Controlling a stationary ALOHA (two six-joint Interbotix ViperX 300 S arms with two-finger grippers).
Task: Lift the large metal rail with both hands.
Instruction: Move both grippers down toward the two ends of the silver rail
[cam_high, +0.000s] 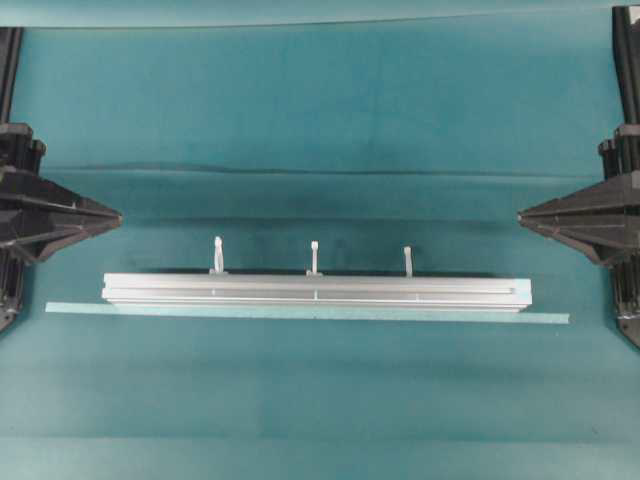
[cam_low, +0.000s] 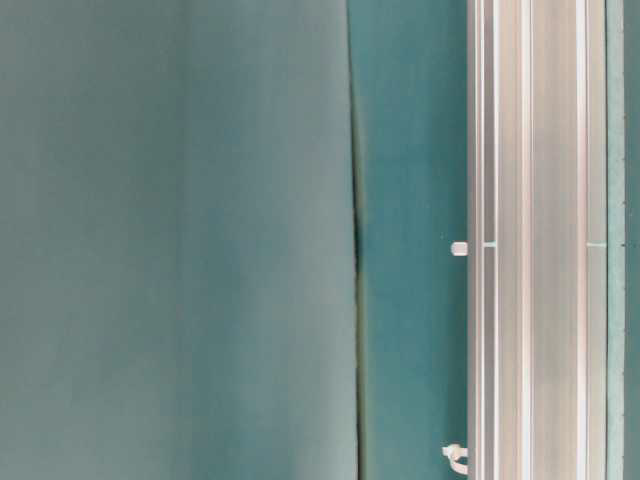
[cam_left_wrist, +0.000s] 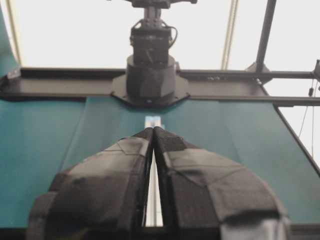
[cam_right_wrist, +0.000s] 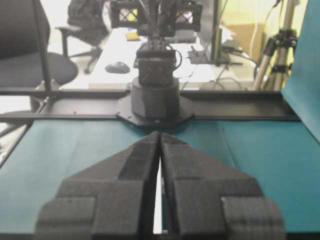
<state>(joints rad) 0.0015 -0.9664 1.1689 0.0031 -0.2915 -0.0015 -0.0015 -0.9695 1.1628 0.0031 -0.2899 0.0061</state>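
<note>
Overhead showed both grippers, left (cam_high: 118, 216) and right (cam_high: 521, 215), closed, empty, off the rail (cam_high: 315, 292); I judged reaching came next.

Overhead looked straight down on the tabletop (cam_high: 320, 100); the table-level view sat close, sharing the rail (cam_high: 315, 290). Each wrist camera peered level over its own gripper toward the opposite arm's base.
</note>
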